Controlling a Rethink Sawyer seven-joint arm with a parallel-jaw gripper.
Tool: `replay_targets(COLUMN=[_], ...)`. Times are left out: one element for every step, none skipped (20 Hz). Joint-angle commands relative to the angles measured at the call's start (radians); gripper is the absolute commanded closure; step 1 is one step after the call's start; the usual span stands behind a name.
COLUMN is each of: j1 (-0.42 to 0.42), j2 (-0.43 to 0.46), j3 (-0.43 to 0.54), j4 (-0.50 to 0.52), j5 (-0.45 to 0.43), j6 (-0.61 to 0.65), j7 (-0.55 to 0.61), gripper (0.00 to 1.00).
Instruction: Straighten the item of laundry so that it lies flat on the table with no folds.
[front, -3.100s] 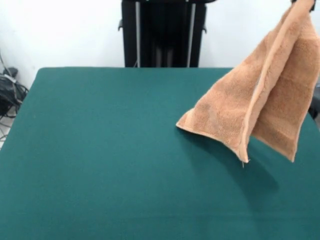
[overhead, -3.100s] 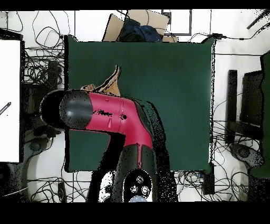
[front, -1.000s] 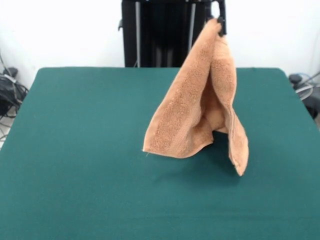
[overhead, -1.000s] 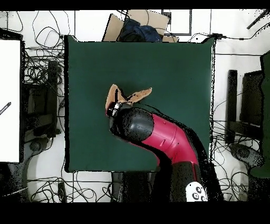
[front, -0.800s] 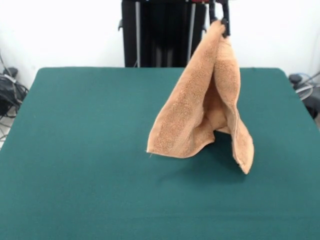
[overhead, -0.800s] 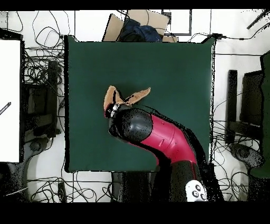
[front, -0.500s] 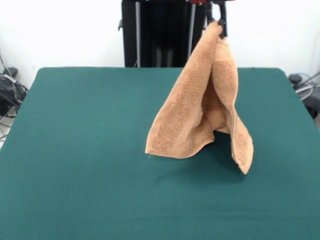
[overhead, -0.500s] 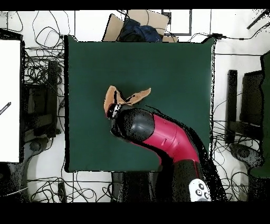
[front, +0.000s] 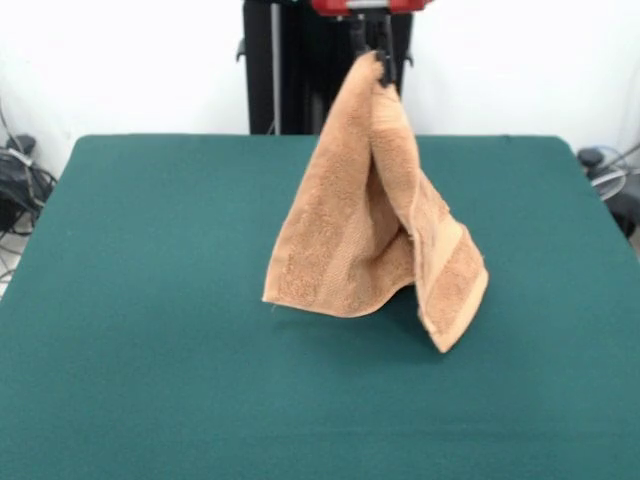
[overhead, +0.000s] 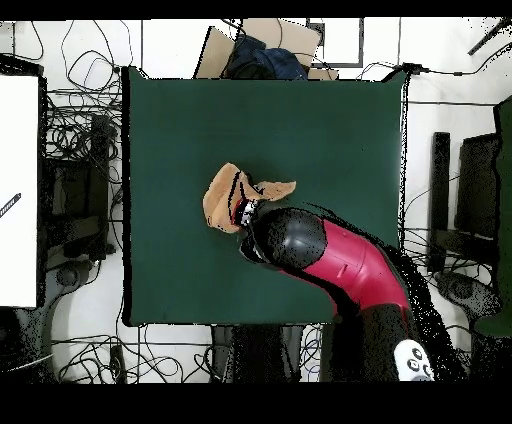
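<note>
- Above the middle of the green table, we see the gripper pinching one corner of the orange-tan terry towel, its dark fingers closed on the cloth at the towel's very top.
- The towel hangs from that corner in a tall tent shape, narrow at the top and spreading wide toward the bottom.
- In the front view we make out two main flaps: a broader one falling to the picture's left and a narrower one falling to the right, with a deep fold between them.
- A woven band runs across the right flap near its lower edge.
- The lower edge of the left flap sits at or just above the tabletop; we cannot tell whether it touches. The right flap's tip hangs a little lower in the picture, casting a shadow on the table beneath.
- From overhead, the towel shows as a crumpled bunch near the table's centre, partly covered by the red and black arm reaching in from the lower right.
</note>
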Motion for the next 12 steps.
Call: replay_targets(j1=[-0.025,-0.034,-0.044,-0.055,-0.064,-0.073,-0.081,-0.087,-0.091,-0.094,-0.100,-0.105], j2=[0.032,0.036,0.039,0.045,0.051,0.056,0.059,0.060,0.059,0.058,0.058,0.060], j3=[0.090,0.096,0.104,0.113,0.120,0.127,0.134,0.139,0.141,0.143,0.145,0.147], j4=[0.077,0.084,0.089,0.096,0.101,0.107,0.110,0.113,0.115,0.117,0.123,0.124], j5=[-0.101,-0.104,-0.108,-0.109,-0.114,-0.115,-0.118,-0.121,-0.127,-0.132,-0.138,-0.144], j6=[-0.063,-0.071,-0.078,-0.088,-0.099,-0.105,-0.111,-0.113,-0.113,-0.112,-0.117,-0.115], j7=[-0.067,-0.068,-0.066,-0.065,-0.064,-0.060,-0.058,-0.053,-0.048,-0.044,-0.043,-0.044], gripper=[1.00,1.00,1.00,1.00,1.00,1.00,1.00,1.00,1.00,1.00,1.00,1.00])
